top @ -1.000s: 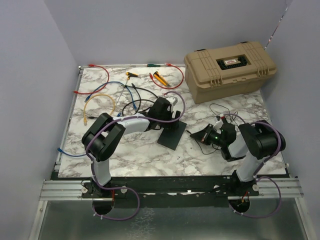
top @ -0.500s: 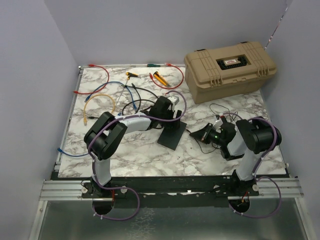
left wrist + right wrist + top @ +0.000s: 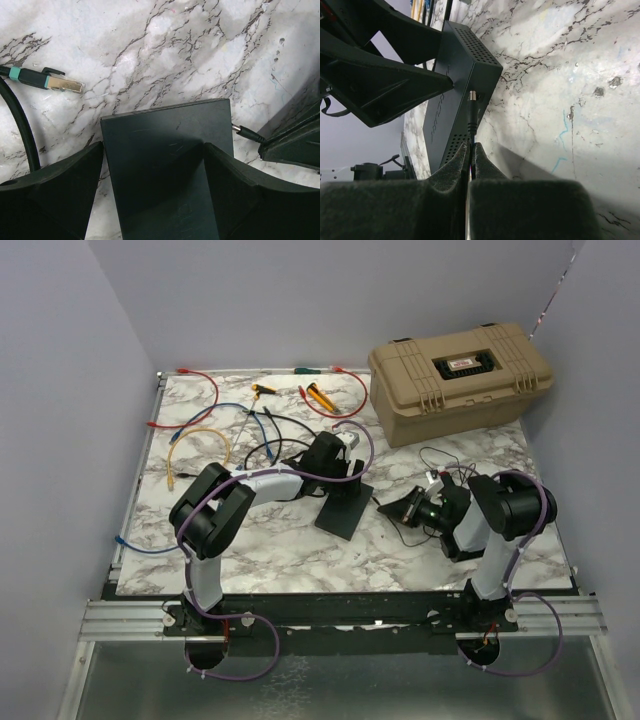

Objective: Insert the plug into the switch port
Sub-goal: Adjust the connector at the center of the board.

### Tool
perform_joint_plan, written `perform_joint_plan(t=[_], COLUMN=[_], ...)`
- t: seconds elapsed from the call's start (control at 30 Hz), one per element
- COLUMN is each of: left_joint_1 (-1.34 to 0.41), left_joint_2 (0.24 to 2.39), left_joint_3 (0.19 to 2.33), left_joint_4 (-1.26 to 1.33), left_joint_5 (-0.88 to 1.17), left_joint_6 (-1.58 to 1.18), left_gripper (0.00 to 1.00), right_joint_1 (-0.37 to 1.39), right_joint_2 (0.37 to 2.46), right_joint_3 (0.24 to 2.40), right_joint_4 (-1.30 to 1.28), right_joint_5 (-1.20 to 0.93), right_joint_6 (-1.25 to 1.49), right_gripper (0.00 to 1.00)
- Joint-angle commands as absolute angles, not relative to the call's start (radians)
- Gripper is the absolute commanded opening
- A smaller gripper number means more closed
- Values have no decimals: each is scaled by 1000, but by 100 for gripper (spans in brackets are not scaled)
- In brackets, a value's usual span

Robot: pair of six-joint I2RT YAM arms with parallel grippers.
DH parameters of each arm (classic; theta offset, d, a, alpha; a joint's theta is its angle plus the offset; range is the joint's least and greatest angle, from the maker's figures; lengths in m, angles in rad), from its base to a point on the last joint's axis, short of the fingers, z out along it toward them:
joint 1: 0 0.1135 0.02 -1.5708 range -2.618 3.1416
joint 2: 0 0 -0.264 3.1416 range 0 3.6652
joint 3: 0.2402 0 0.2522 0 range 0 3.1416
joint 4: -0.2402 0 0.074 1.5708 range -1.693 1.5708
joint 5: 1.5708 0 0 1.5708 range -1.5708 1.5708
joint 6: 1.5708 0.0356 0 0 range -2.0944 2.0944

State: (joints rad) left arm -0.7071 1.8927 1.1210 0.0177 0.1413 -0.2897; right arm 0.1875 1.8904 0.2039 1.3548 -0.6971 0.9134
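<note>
switch (image 3: 341, 511) on table (image 3: 280, 540), case (image 3: 460, 375) behind right

My overhead camera sits above and behind the arm bases (image 3: 205, 612), looking down and forward, far enough back to take in the whole table (image 3: 250, 550). The left wrist camera looks down past its own fingers (image 3: 55, 185), very close on the switch (image 3: 167, 150). The right wrist camera skims low over the table between its own fingers, close against the switch's side. Both wrist views share that switch corner and the plug (image 3: 241, 131).
</note>
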Motion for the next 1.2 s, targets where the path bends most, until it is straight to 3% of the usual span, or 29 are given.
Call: perform_joint_plan(t=[0.0, 0.23, 0.63, 0.83, 1.17], left_joint_1=[-704, -701, -701, -702, -702], left_joint_2=[1923, 1909, 1825, 1698, 1454], left_joint_3=[1124, 1120, 1094, 1022, 853], left_joint_4=[-36, -44, -41, -6, 61], left_joint_5=[135, 129, 96, 50, -50], left_joint_6=[-262, -251, -243, -273, -284], left_gripper=[81, 81, 81, 82, 83], right_joint_1=[183, 182, 193, 242, 295], right_joint_2=[1884, 1795, 1466, 1442, 1379], right_joint_3=[184, 187, 315, 390, 527], right_joint_4=[1373, 1184, 403, 174, -143], right_joint_5=[-691, -679, -524, -417, -249], right_joint_6=[900, 841, 643, 620, 509], right_gripper=[1, 1, 11, 11, 25])
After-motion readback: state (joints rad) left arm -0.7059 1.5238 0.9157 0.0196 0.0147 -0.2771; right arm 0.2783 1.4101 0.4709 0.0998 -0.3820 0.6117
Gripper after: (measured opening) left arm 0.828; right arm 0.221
